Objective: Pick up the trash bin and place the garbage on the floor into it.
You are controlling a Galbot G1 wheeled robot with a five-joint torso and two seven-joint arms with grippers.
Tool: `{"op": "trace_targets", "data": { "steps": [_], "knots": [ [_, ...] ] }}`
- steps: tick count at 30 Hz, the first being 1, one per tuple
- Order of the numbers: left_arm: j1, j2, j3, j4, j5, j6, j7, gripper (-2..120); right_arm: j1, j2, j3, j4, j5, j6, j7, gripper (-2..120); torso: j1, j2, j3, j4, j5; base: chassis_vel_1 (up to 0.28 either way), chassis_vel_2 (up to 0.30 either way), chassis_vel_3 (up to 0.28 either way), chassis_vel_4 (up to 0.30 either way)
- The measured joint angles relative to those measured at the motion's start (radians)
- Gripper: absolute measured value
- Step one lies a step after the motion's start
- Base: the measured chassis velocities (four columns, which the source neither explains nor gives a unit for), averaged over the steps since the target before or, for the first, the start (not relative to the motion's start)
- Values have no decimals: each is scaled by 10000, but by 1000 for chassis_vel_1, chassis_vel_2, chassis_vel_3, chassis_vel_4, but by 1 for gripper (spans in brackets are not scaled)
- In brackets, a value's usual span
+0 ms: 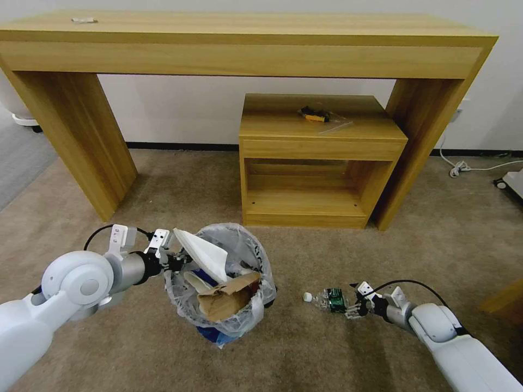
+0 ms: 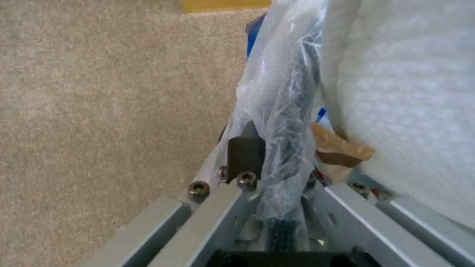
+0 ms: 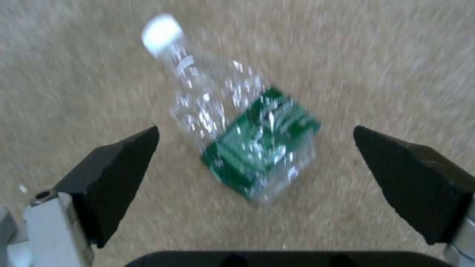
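Observation:
The trash bin (image 1: 256, 256), black and lined with a crinkly clear bag, stands low on the tan floor (image 1: 163, 185), with my left gripper (image 1: 181, 263) shut on its near-left rim. In the left wrist view that rim (image 2: 292, 111), wrapped in plastic, is pinched behind a dark finger (image 2: 245, 150). A white foam insole (image 1: 204, 253) and a cardboard piece (image 1: 226, 298) stick out of the bin. One piece of garbage, a clear bottle (image 1: 326, 299) with a green label, lies on the carpet right of the bin. My right gripper (image 3: 256, 129) hovers open just over the bottle (image 3: 237, 126), one finger on either side.
A long wooden desk (image 1: 245, 43) spans the back wall. Under it a small wooden cabinet (image 1: 318, 163) carries a yellow-black tool (image 1: 316, 114). A white cable (image 1: 463, 166) lies on the floor at the far right, and grey ribbed carpet (image 1: 16, 158) begins at the left.

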Motion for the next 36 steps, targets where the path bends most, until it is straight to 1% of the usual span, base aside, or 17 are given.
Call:
{"op": "trace_targets", "data": {
  "steps": [3,5,11,13,14,15,17,20,21,23,24,27,29,31,33,34,36],
  "knots": [
    [-34,6,53,34,0,0,28,0,221,123,-35,-450,-171,5,-230,100,0,-1,1,1,0,0,0,0,0],
    [-51,28,110,52,12,0,99,0,508,376,-87,-1069,-340,40,-359,100,0,-1,1,0,2,0,0,0,0],
    [-78,60,122,90,31,0,200,0,814,796,-141,-1563,-541,93,-377,100,1,0,0,0,0,0,0,0,0],
    [-88,85,121,93,38,0,235,0,1020,1068,-147,-1859,-640,130,-312,93,0,0,1,2,2,0,0,0,0],
    [-88,85,121,93,38,0,235,0,1020,1068,-147,-1859,-640,130,-312,93,0,0,1,2,2,0,0,0,0],
    [-89,85,117,94,42,1,244,0,1082,1148,-145,-1962,-640,138,-262,88,0,0,1,3,2,0,0,0,0],
    [-89,85,113,94,42,0,246,0,1094,1160,-142,-1992,-641,138,-248,86,0,0,1,3,1,0,0,0,0],
    [-89,87,71,93,46,0,278,0,1096,1142,-115,-2049,-645,157,-210,71,1,0,1,0,1,0,0,0,0],
    [-89,87,71,93,46,0,278,0,1096,1142,-115,-2049,-645,157,-210,71,1,0,1,0,1,0,0,0,0],
    [-100,88,60,93,55,0,305,0,1048,1108,-55,-2027,-644,178,-165,59,0,0,1,0,-1,0,0,0,0],
    [-100,88,60,93,55,0,305,0,1048,1108,-55,-2027,-644,178,-165,59,0,0,1,0,-1,0,0,0,0],
    [-117,73,66,93,77,0,318,0,965,1113,-11,-1971,-616,212,-35,44,1,0,1,1,0,0,0,0,0],
    [-117,71,68,93,80,0,318,0,959,1115,-9,-1968,-615,215,-22,44,0,0,0,0,0,0,0,0,0],
    [-118,53,84,87,109,0,320,0,850,1187,28,-1897,-577,243,196,30,1,0,0,0,1,0,0,0,0],
    [-117,53,83,85,114,0,321,0,839,1200,35,-1887,-560,245,227,28,0,-1,0,0,1,0,0,0,0],
    [-104,53,72,79,129,0,321,0,799,1261,65,-1870,-473,251,361,21,0,0,0,0,0,0,0,0,0],
    [-84,55,43,52,132,0,321,0,760,1356,101,-1865,-353,264,530,13,0,0,0,0,0,0,0,0,0]
  ]
}}
